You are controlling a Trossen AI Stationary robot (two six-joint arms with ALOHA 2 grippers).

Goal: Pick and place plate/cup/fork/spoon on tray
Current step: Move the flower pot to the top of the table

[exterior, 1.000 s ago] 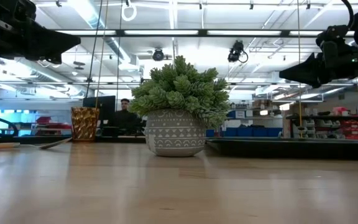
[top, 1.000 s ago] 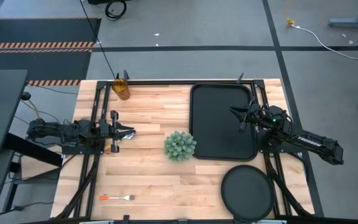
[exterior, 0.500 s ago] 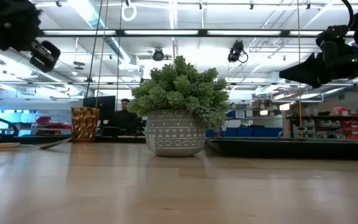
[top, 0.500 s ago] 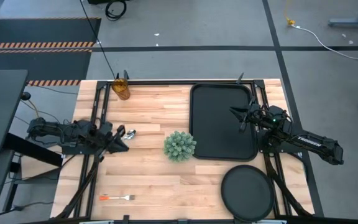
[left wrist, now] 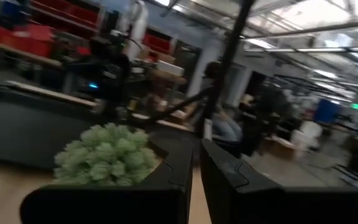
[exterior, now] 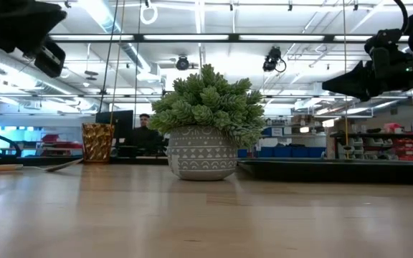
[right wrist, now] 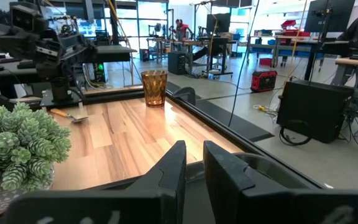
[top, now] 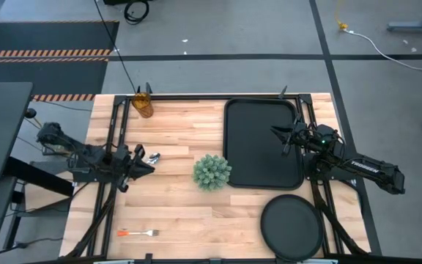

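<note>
The left gripper (top: 146,168) hung above the worktop (top: 182,213) at its left side, fingers (left wrist: 179,171) clenched to a thin slit and grasping nothing. The spoon (top: 152,156) lay flat on the wood just beside those fingertips, on the far side of them, not held. The right gripper (top: 277,132) hovered over the tray (top: 258,128) near its right rim, fingers (right wrist: 174,163) likewise nearly closed and empty.

Against the earlier frames, the left arm had moved toward the front edge and turned, leaving the spoon uncovered where the gripper formerly stood over it. The right arm had not shifted, and no item had moved.

The cup (top: 144,105) stood upright at the far left corner, close to the worktop's edge. The fork (top: 138,233) lay near the front left edge, well apart from both grippers. The plate (top: 291,224) sat at the front right corner, just beside the tray's near end. The potted plant (top: 212,172) stood between spoon and tray, close to the tray's left rim. The tray's surface carried nothing; bare wood lay open between plant and fork.
</note>
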